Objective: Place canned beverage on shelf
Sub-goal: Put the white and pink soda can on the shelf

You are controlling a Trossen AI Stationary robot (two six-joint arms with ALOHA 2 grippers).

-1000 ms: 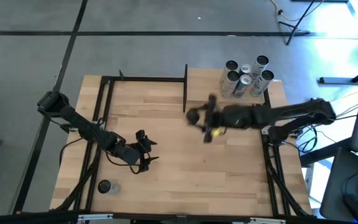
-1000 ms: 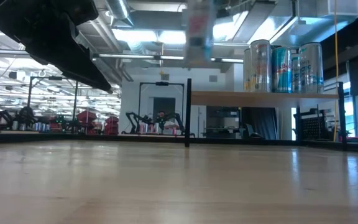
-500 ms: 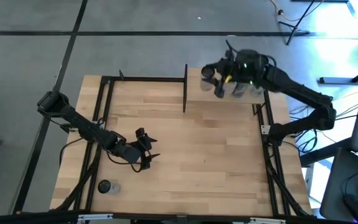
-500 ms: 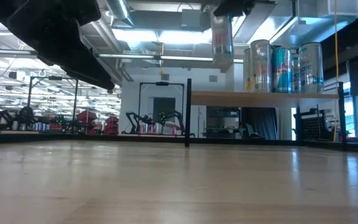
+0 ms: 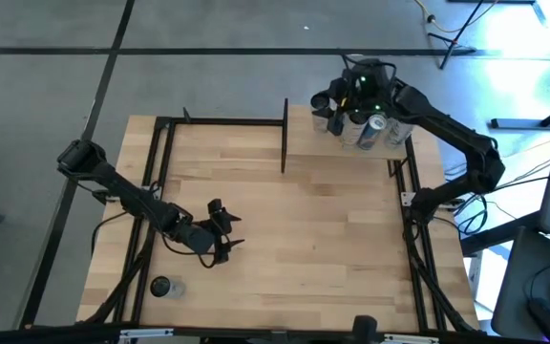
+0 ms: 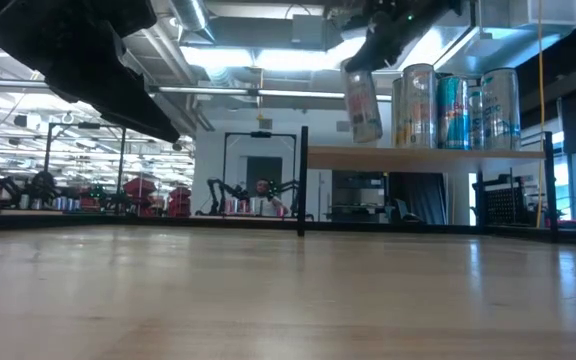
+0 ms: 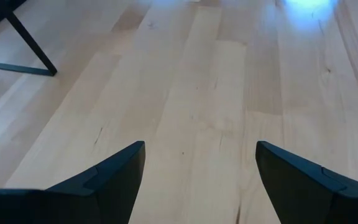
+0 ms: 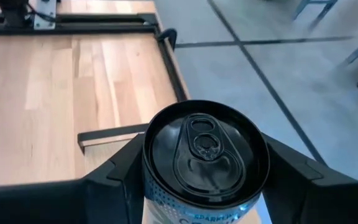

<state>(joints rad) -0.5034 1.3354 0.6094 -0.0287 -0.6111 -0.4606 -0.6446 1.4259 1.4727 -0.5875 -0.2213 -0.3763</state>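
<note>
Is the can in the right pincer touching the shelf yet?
Apart. The low view shows the can, tilted in the right pincer, with a clear gap above the shelf.

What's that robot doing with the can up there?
The right gripper is holding a can in the air, tilted, just above the near-left part of the shelf. A bunch of other cans already stand on the shelf beside it. This one has not been set down yet. The left gripper waits open over the table, holding nothing. One more can stands at the table's front left corner.
</note>
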